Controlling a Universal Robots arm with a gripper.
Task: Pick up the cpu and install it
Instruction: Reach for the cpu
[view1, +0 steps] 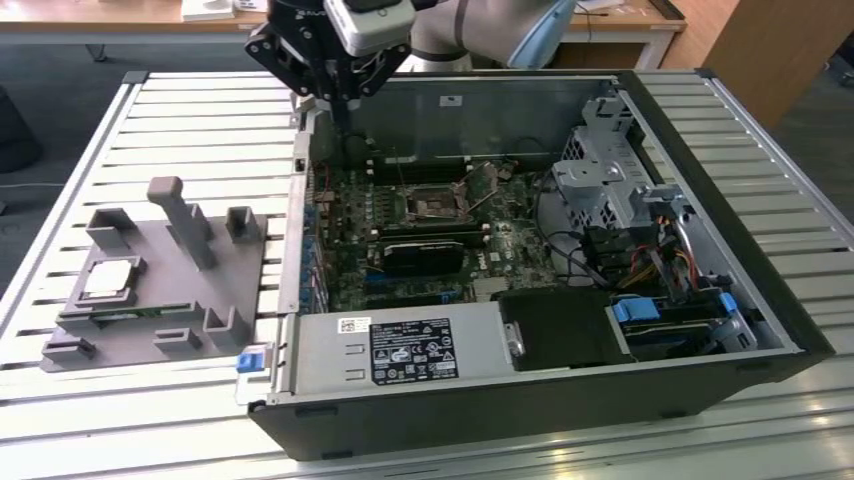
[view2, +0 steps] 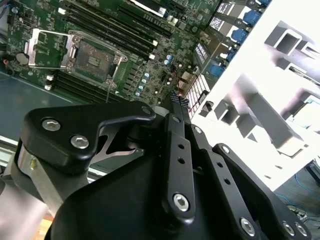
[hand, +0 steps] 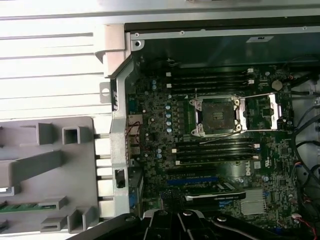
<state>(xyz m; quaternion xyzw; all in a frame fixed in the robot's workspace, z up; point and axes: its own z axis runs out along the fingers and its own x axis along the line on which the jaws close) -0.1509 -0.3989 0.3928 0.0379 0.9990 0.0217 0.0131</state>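
Hovering over the case wall (view1: 454, 105) with pincer (view1: 342, 96) pressed together, nothing pinched; well away from cpu (view1: 107, 278), down on grey tray (view1: 256, 268).

Pale arm (view1: 474, 35) bent at top of exterior view, black wrist (view1: 307, 45) pointing down, jaws pressed together

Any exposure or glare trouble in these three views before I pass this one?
In the second wrist view the grey tray is blown out nearly white beyond the dark hand; in the first wrist view the slatted table is washed out and the motherboard dim; the exterior view is evenly lit, the cpu plainly visible.
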